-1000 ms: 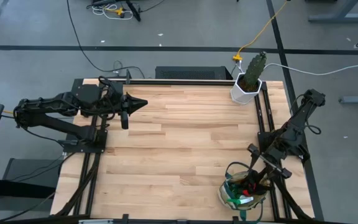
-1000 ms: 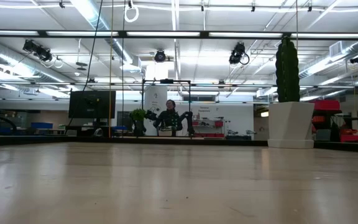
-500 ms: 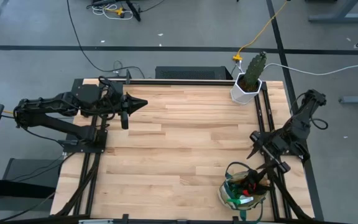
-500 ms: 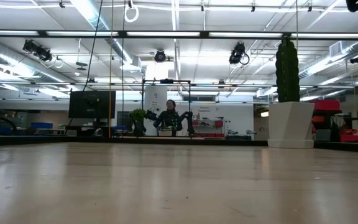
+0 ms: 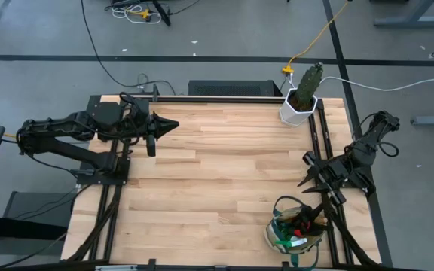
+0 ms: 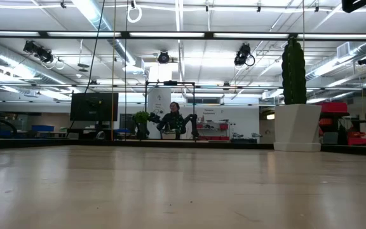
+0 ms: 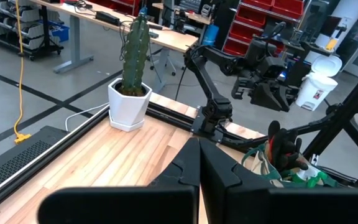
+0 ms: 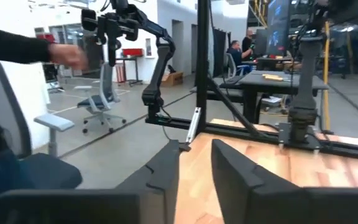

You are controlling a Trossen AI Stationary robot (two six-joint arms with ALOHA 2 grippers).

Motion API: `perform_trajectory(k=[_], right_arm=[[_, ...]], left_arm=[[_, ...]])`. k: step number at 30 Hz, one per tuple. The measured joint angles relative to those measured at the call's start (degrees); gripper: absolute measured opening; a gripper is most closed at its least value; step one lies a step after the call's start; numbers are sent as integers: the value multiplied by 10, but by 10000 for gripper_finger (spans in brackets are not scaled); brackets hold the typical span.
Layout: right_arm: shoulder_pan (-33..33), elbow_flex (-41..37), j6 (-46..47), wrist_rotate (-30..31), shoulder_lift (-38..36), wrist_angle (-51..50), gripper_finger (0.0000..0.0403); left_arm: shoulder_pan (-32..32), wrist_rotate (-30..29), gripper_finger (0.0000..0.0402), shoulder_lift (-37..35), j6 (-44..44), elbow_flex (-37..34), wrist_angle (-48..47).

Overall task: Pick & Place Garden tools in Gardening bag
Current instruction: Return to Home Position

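The gardening bag (image 5: 276, 235), beige with green trim, stands at the table's near right corner, and the left wrist view shows it too (image 7: 258, 163). Garden tools (image 5: 301, 223) stick out of its top, red-and-black gloves and green parts among them. My right gripper (image 5: 306, 172) hangs level above the table, just beyond the bag's far side. It is open by a narrow gap with nothing between its fingers (image 8: 194, 154). My left gripper (image 5: 170, 124) waits shut over the far left of the table (image 7: 199, 146).
A green cactus (image 5: 310, 81) in a white pot (image 5: 294, 111) stands at the far right corner and also shows in the low view (image 6: 295, 114). Bare wood (image 5: 217, 173) spans the table's middle. A person's arm (image 8: 36, 50) and a chair (image 8: 98, 93) show beyond the table.
My right gripper has risen out of the bag's top, drawn back toward the far edge and tipped up to level. The bag and the tools in it have stayed put.
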Motion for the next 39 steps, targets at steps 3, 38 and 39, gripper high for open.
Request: perform_trajectory(k=[3, 38, 39], right_arm=[[-18, 0, -20, 0, 2, 0, 71], [-278, 0, -87, -76, 11, -14, 2], [-283, -7, -91, -95, 11, -3, 2]], left_arm=[[0, 0, 3, 0, 0, 0, 0], [0, 0, 3, 0, 0, 0, 0], [0, 0, 3, 0, 1, 0, 0]])
